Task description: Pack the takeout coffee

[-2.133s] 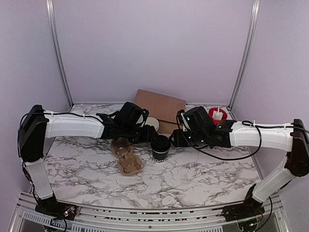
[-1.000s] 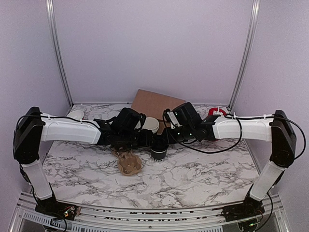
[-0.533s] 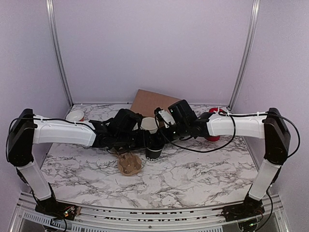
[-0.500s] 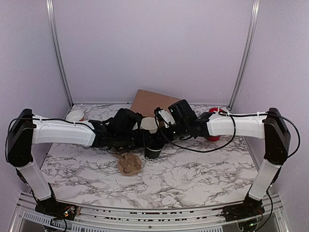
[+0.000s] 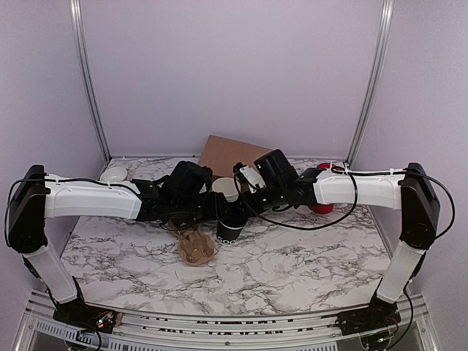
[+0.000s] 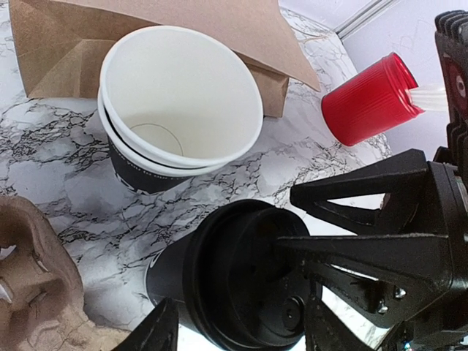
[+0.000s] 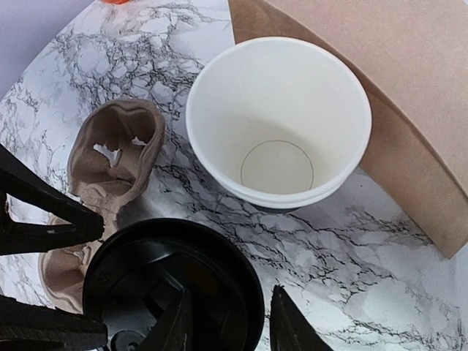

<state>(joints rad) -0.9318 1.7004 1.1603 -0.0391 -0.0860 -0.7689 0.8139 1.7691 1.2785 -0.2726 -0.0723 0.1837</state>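
Low in the overhead view, a pulp cup carrier (image 5: 195, 246) lies on the marble worktop (image 5: 292, 263). Just beyond it, at mid-frame, is the takeout coffee (image 5: 229, 232), lid on. The left end effector (image 6: 241, 336) clasps the cup's body, a finger on each side. The right end effector (image 7: 230, 325) straddles the lid's rim, one finger over the lid and one outside; whether it pinches I cannot tell. Behind stand two nested lidless cups (image 7: 281, 124), then a brown paper bag (image 5: 232, 153) and, further right, a red cylinder (image 6: 365, 99).

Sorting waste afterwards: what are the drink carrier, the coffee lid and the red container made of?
Drink carrier: moulded paper pulp, matte brown, rough fibrous edges. Coffee lid: likely plastic, black with glossy sheen, moulded ridges. Red container: probably plastic, ribbed wall, slight shine.
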